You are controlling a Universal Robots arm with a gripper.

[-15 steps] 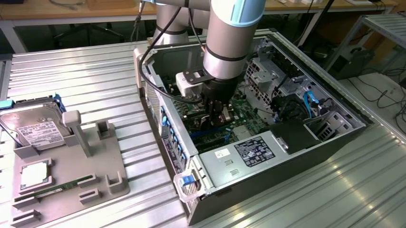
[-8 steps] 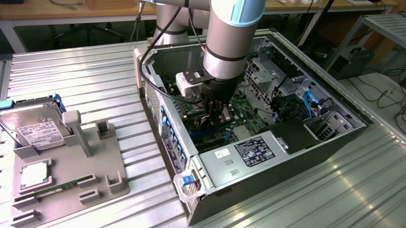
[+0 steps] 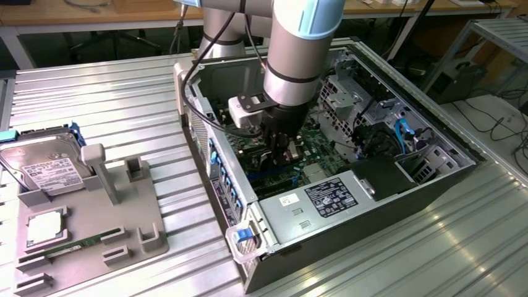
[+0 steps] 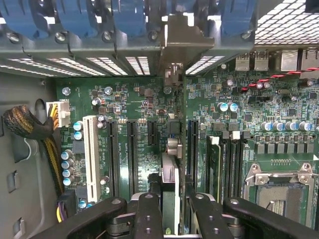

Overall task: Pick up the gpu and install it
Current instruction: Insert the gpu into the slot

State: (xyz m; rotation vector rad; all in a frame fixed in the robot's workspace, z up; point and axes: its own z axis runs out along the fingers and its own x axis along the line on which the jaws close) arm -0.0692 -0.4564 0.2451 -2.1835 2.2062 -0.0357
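The robot arm reaches down into the open computer case (image 3: 412, 185), which lies on its side on the ribbed metal tabletop (image 3: 107, 105). The gripper (image 3: 279, 158) is low inside, just above the green motherboard (image 4: 144, 99). Its black fingers (image 4: 148, 214) are clamped on the gpu (image 4: 169, 169), which stands on its thin edge between them. The card's pale end bracket (image 4: 178, 37) is up against the case's back wall, between the blue slot clips (image 4: 124, 15). Long black slots (image 4: 132, 154) run close on both sides of the card, so there is little room there. A white slot (image 4: 91, 157) sits farther off. On the exterior view's left, a gray holder (image 3: 91, 223) carries a silver hard drive (image 3: 46, 164).
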